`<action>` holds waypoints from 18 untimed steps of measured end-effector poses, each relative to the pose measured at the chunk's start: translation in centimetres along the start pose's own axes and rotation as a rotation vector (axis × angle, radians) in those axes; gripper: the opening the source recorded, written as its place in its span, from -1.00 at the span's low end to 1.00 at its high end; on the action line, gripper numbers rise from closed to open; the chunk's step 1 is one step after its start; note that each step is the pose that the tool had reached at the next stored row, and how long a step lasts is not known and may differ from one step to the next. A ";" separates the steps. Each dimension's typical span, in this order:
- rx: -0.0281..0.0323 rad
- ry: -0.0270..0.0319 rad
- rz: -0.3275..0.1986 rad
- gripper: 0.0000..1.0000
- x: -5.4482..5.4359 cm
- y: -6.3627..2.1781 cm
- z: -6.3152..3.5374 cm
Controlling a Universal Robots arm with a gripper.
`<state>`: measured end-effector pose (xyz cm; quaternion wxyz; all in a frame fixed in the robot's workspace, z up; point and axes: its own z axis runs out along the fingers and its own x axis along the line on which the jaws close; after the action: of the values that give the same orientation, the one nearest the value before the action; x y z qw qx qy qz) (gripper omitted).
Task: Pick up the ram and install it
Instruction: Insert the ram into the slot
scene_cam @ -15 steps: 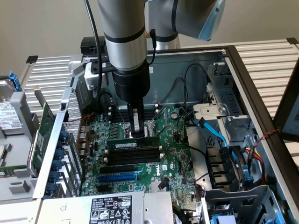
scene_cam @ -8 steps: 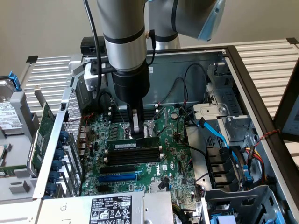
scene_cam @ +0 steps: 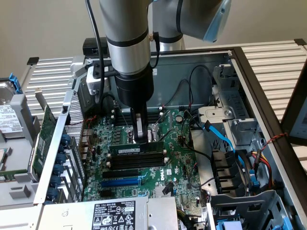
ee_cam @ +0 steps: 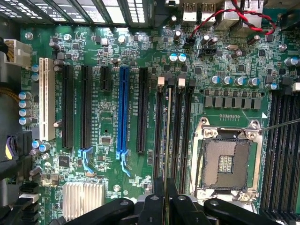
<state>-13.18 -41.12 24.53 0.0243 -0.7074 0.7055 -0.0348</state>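
Observation:
The ram (scene_cam: 122, 150) is a thin green stick with a white label, standing on edge along the black memory slots (scene_cam: 136, 162) of the motherboard (scene_cam: 177, 165). My gripper (scene_cam: 139, 138) comes straight down from above and is shut on the stick's top edge near its middle. In the wrist view the ram (ee_cam: 168, 122) appears edge-on as a thin line running between the memory slots (ee_cam: 182, 131), with the black fingers (ee_cam: 157, 199) pinched on it at my gripper (ee_cam: 166, 192). Whether the stick is seated in a slot I cannot tell.
The open computer case surrounds the board. A green expansion card (scene_cam: 42, 139) stands at the exterior view's left, and blue cables (scene_cam: 223, 136) and drive bays lie at its right. The bare CPU socket (ee_cam: 226, 161) is beside the slots, with a silver heatsink (ee_cam: 83, 199) and a blue slot (ee_cam: 123, 112) further off.

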 end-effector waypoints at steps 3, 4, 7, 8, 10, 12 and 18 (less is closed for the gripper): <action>0.0000 0.0000 -0.001 -0.73 0.2 0.00 0.01; -0.0001 -0.0001 -0.001 -0.73 0.2 0.00 0.03; -0.0001 0.0000 -0.003 -0.73 0.2 0.00 0.07; 0.0000 -0.0001 -0.003 -0.73 0.2 0.01 0.09; 0.0007 -0.0003 -0.004 -0.73 0.2 0.01 0.13; 0.0011 -0.0004 -0.004 -0.73 0.2 0.01 0.20; 0.0009 -0.0002 -0.004 -0.73 0.2 0.05 0.45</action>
<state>-13.19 -41.35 24.09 0.0247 -0.7088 0.7041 -0.0351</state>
